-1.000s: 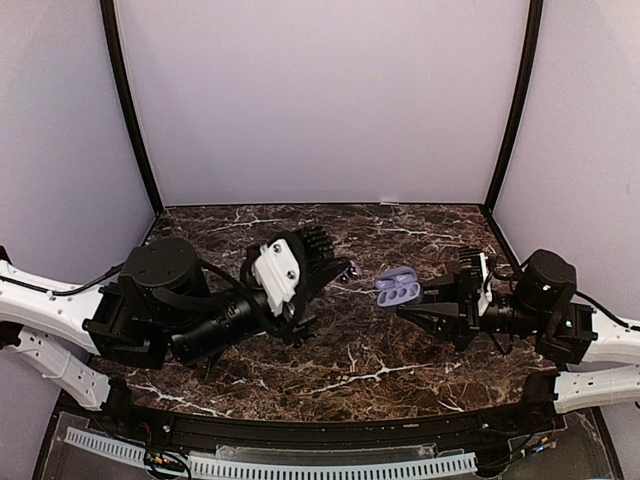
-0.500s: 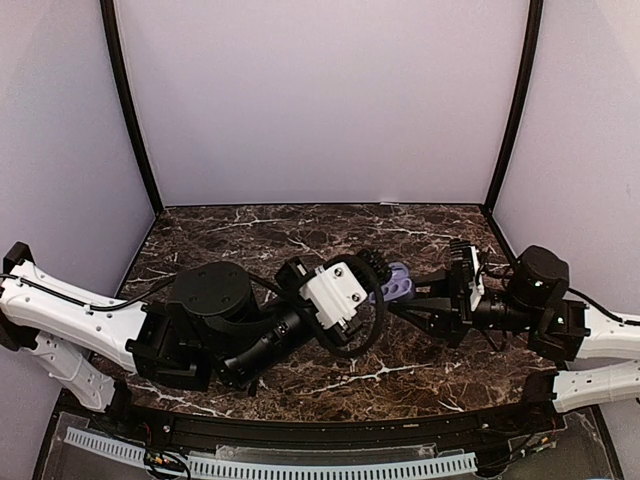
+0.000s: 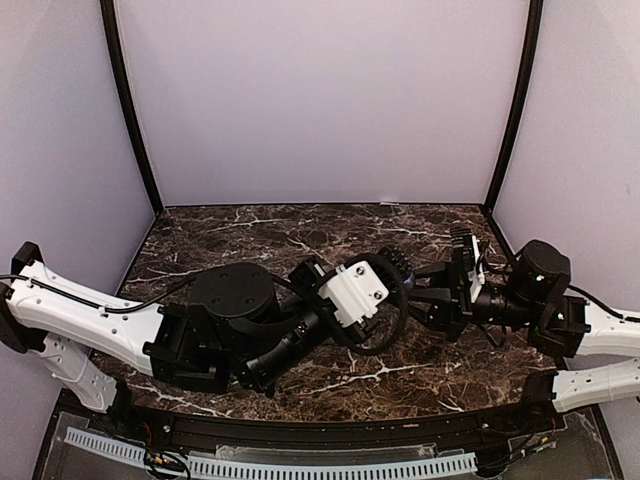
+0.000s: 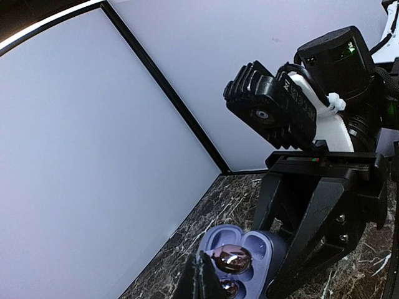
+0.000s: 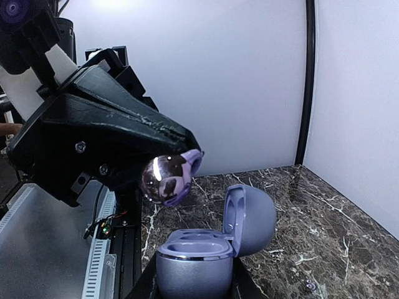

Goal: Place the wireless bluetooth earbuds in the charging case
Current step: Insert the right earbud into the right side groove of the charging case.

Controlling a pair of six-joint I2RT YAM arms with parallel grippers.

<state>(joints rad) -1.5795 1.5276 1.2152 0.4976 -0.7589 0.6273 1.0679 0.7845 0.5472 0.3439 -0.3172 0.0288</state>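
In the right wrist view the lilac charging case (image 5: 194,261) stands open, its lid (image 5: 252,218) tipped back and both cavities bare. My right gripper (image 3: 430,298) is shut on the case, with its black fingers (image 4: 312,212) on either side. A glossy dark purple earbud (image 5: 167,178) hangs just above the case, to its left, pinched in my shut left gripper (image 4: 204,274). From the left wrist the same earbud (image 4: 232,258) sits over the case (image 4: 265,246). In the top view the left gripper (image 3: 402,282) covers the case.
The dark marble table (image 3: 250,230) is ringed by pale walls with black corner posts (image 3: 130,110). A tiny purple piece (image 5: 310,285) lies on the table right of the case. The two arms meet right of centre.
My left arm has swung right from the table's middle until its gripper stands over the case. The right gripper with the case has shifted slightly left and back.
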